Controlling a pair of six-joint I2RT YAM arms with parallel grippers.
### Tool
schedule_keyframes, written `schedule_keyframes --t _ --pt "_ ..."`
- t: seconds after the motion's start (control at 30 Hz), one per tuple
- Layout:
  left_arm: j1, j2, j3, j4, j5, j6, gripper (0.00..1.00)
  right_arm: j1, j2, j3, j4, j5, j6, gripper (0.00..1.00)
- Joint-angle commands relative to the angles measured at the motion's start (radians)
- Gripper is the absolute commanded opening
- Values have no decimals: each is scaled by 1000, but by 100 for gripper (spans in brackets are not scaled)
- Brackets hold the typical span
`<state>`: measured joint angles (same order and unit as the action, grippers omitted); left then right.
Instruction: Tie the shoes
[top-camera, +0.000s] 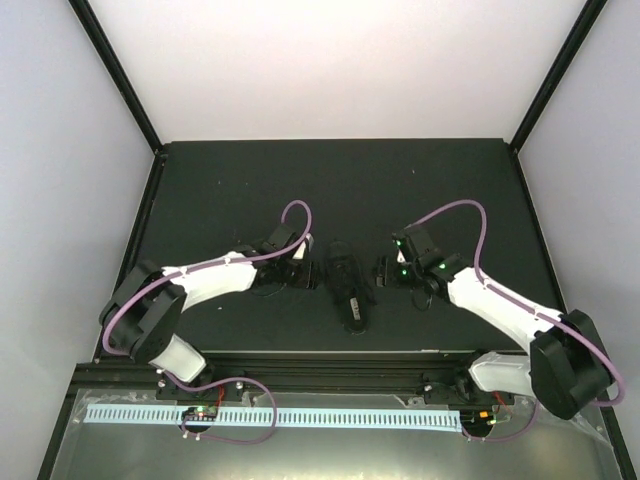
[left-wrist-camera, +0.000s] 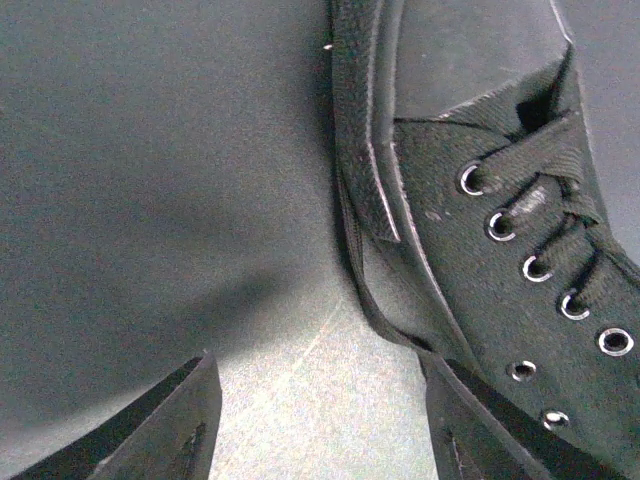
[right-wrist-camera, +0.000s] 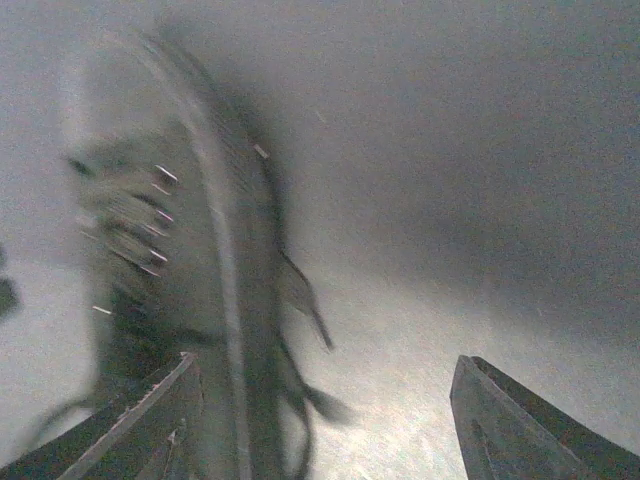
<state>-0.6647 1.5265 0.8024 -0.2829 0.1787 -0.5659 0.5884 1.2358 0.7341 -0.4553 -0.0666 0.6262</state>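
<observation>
So the little black shoe (top-camera: 348, 288) sits pretty much dead centre on the dark desk (top-camera: 250, 190), lying lengthwise away from the arm bases, right between the two arms. From the left wrist you get a good look at it: silver eyelets (left-wrist-camera: 500, 226) down the side, flat black laces (left-wrist-camera: 545, 190) crisscrossing through them, and one loose lace strand (left-wrist-camera: 362, 290) dropping down the shoe's side toward the desk. The right wrist view is badly smeared, but loose lace ends trail off the shoe onto the desk on that side too. Around all that it's just pale enclosure walls (top-camera: 300, 70) and the purple cables (top-camera: 298, 208) looping over the arms. The left tool (top-camera: 298, 274) is just beside the shoe, jaws apart with only bare desk between them, gripping nothing. One of its fingers (left-wrist-camera: 490, 430) is right up against the shoe's side, and I can't tell if it touches. The right tool (top-camera: 384, 270) is just beside the opposite side, spread wide and empty. Its finger (right-wrist-camera: 130, 430) overlaps the shoe, too blurry to call contact.
</observation>
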Motion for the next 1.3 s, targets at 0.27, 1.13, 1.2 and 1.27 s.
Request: schedule_keyframes --t 0.27,1.13,1.2,1.27 --pt "-38 157 76 41 -7 -76 48 -56 117 -125 118 -97 7 63" --pt "-90 139 88 -37 -290 -94 2 6 292 -76 197 -129 -77 35" --pt "-86 64 77 -47 -346 -92 2 22 288 -76 171 -66 -84 34" --pt "-81 -7 61 -45 -371 -91 2 48 288 -67 136 -5 -89 32"
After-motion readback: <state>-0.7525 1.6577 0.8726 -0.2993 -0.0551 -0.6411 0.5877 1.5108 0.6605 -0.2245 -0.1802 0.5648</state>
